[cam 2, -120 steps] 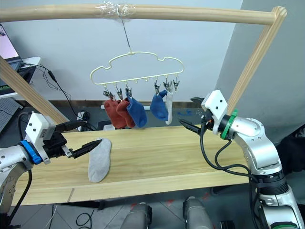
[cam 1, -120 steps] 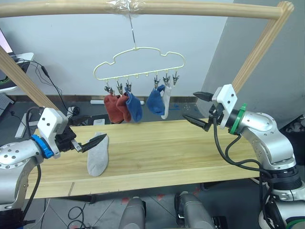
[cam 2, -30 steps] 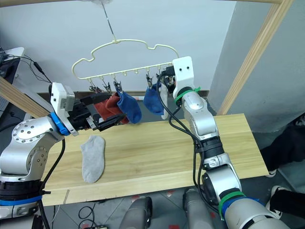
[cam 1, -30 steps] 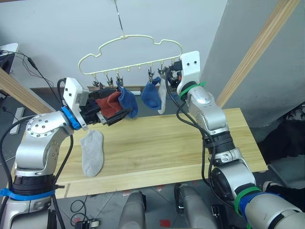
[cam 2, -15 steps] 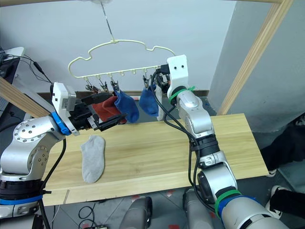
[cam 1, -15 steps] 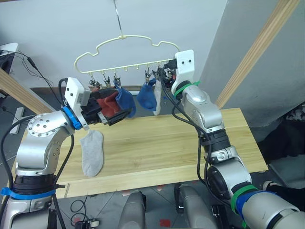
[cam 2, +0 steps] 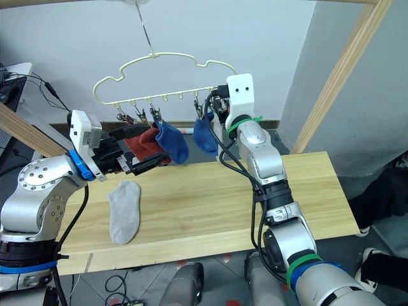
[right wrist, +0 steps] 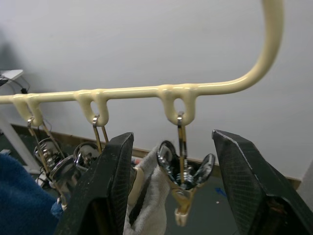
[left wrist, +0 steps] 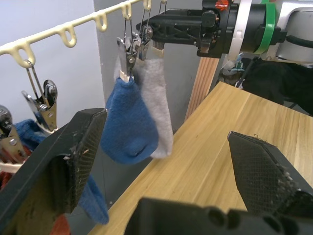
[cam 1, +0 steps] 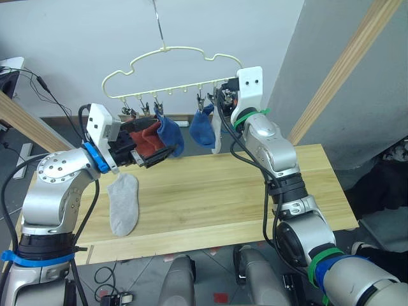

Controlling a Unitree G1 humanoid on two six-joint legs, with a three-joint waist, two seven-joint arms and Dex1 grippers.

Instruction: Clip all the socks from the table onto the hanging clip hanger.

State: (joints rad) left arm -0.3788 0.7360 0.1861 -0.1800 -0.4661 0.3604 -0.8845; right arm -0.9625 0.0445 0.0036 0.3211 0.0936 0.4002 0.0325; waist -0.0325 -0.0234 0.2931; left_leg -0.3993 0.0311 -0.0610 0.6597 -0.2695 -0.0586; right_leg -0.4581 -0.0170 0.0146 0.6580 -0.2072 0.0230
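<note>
The pale-yellow clip hanger (cam 1: 172,56) hangs above the table (cam 1: 229,191). Two rust red socks (cam 1: 146,141), two blue socks (cam 1: 171,134) (left wrist: 128,122) and one light grey sock (cam 1: 217,131) (left wrist: 157,105) are clipped to its bar. Another light grey sock (cam 1: 123,203) lies flat on the table at the left. My right gripper (right wrist: 171,188) is open at the hanger's right end, its fingers on either side of the last, bare clip (right wrist: 183,174). My left gripper (cam 1: 156,144) is raised in front of the red socks, open and holding nothing.
Round wooden poles of the frame slant up at the right (cam 1: 347,60) and at the left (cam 1: 25,121). Cables (cam 1: 48,89) and equipment lie behind the table on the left.
My right gripper moved left along the hanger bar to its end clip, then back slightly right, and the hanger swung with it. The left arm moved to the red socks, then stayed still.
</note>
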